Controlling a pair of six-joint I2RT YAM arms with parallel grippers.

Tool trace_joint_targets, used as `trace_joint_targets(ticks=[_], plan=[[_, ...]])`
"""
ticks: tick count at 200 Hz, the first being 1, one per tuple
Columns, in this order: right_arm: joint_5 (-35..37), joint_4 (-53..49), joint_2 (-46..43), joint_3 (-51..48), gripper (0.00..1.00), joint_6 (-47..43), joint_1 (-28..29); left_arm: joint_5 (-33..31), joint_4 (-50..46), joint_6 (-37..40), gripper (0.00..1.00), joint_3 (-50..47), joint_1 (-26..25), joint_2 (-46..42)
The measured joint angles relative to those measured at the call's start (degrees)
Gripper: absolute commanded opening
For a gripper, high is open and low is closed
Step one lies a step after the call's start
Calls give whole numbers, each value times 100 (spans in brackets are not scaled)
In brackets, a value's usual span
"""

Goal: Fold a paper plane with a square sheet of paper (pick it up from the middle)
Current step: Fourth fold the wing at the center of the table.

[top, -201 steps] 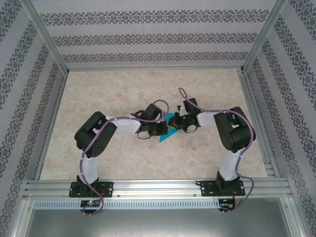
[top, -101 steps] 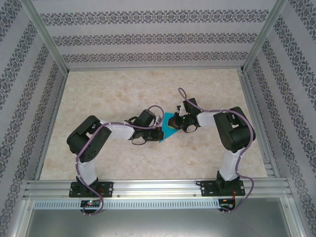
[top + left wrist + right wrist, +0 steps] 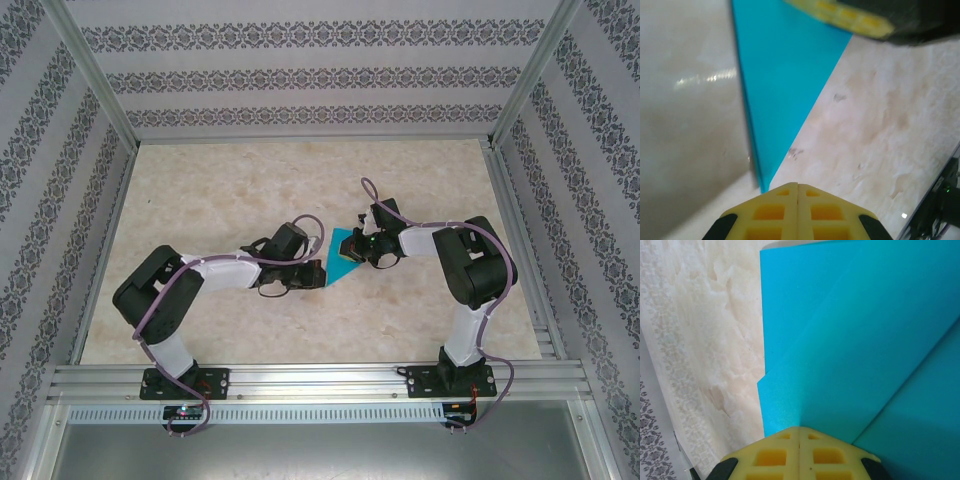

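Observation:
The cyan-blue sheet of paper [image 3: 341, 267] lies flat at mid-table, folded into a narrow wedge whose point faces the near side. In the left wrist view the paper [image 3: 782, 85] tapers to a tip just left of my left gripper [image 3: 798, 186]. That gripper is shut and empty, and sits beside the tip, off the paper. My left gripper [image 3: 319, 272] is at the wedge's left edge. My right gripper [image 3: 352, 252] is shut, with its closed tip [image 3: 799, 429] set down on the layered paper [image 3: 850, 340] over a fold line. One yellow finger of the right gripper [image 3: 850, 15] rests on the wedge's wide end.
The beige marbled tabletop [image 3: 220, 190] is ringed by aluminium rails [image 3: 300, 380] and patterned walls [image 3: 300, 80]. Purple cables [image 3: 372, 192] loop above both wrists. The left arm's elbow [image 3: 150, 290] sits near the left rail.
The left arm has swung its elbow out to the left and drawn its shut gripper back along the paper to the pointed tip. The right arm and the paper have stayed put.

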Motion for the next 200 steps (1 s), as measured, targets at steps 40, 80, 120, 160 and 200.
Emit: trace_joint_targets(ticks=[40, 80, 120, 160, 200], plan=[[-31, 22, 7, 0, 2, 0, 0, -227, 249, -122, 0, 330, 0, 369], [-59, 48, 2, -2, 2, -4, 2, -289, 334, -205, 0, 341, 0, 748], [15, 46, -55, -2, 2, -133, 44, -271, 354, -229, 0, 341, 2, 796], [310, 101, -632, -380, 3, -157, 262, -271, 402, -232, 0, 306, 2, 796], [380, 212, -927, -527, 2, -151, 483, -269, 417, -251, 0, 299, 2, 798]])
